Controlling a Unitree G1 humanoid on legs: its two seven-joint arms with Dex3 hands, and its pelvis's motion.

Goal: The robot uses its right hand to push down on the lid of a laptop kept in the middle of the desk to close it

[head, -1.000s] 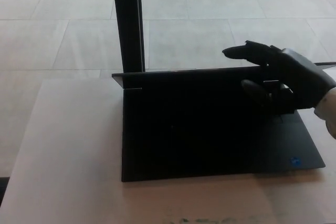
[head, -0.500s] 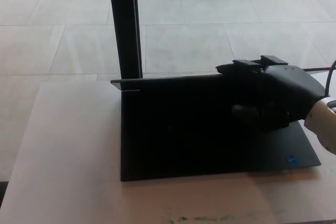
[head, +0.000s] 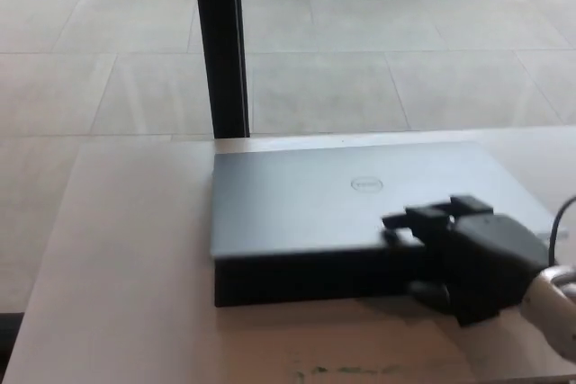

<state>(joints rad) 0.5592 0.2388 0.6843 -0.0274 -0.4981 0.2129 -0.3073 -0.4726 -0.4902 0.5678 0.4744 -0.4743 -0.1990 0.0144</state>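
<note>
Though nearly shut — laptop point(head: 351, 200) under right hand point(head: 468, 254)

black post point(head: 223, 42) behind laptop point(head: 315, 209), left desk point(head: 126, 258) bare

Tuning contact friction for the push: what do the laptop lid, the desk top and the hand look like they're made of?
Laptop lid: smooth matte grey, looks like metal or painted plastic; even soft sheen, round logo. Desk: pale, flat, low-gloss, likely laminate; no grain visible. Right hand: black, matte, blocky shells, probably hard plastic; the blur hides any finger padding.
</note>
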